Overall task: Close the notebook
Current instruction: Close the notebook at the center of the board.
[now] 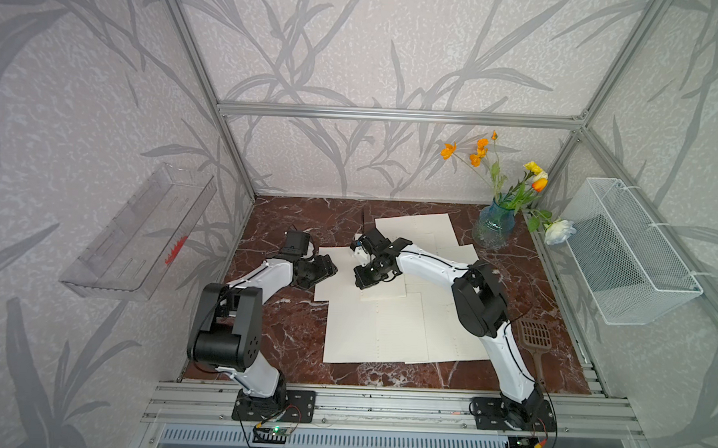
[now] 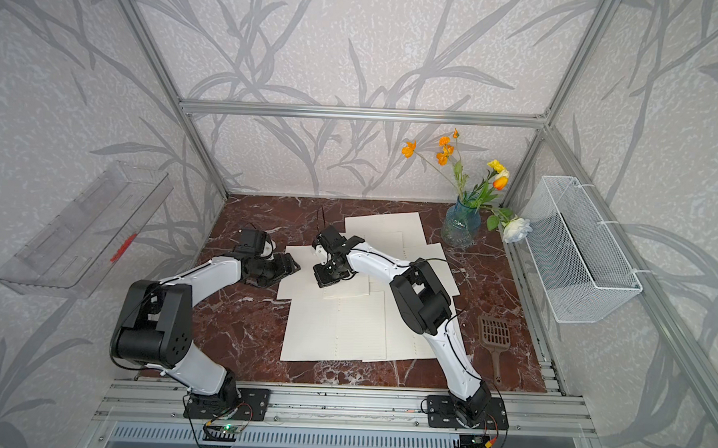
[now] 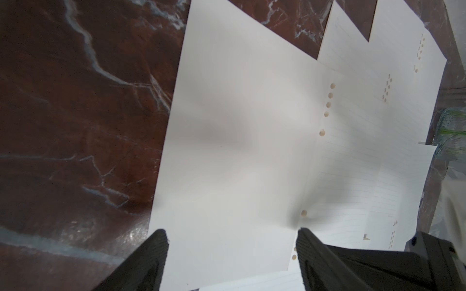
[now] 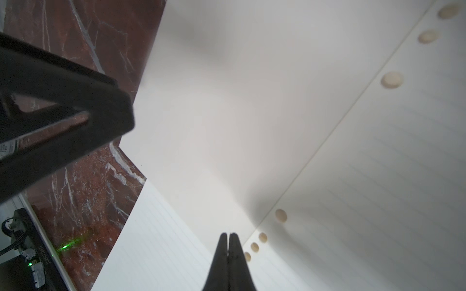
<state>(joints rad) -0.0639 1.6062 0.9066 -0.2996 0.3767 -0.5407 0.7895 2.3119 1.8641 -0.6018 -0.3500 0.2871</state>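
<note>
Cream pages (image 1: 386, 330) lie loose; right end effector (image 4: 229, 238) pressed together, pinching nothing I see; left end effector (image 3: 232, 239) spread at nine o'clock; I risk scattering sheets.

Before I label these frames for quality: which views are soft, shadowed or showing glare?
Left wrist view: sharp punch holes, a grey shadow across the blank sheet, sheen on the marble table. Right wrist view: the left gripper is a blurred dark shape, the shut right gripper soft-edged, green light reflected on the marble. Both top views: even light, straight frame bars bowed by the wide lens.
</note>
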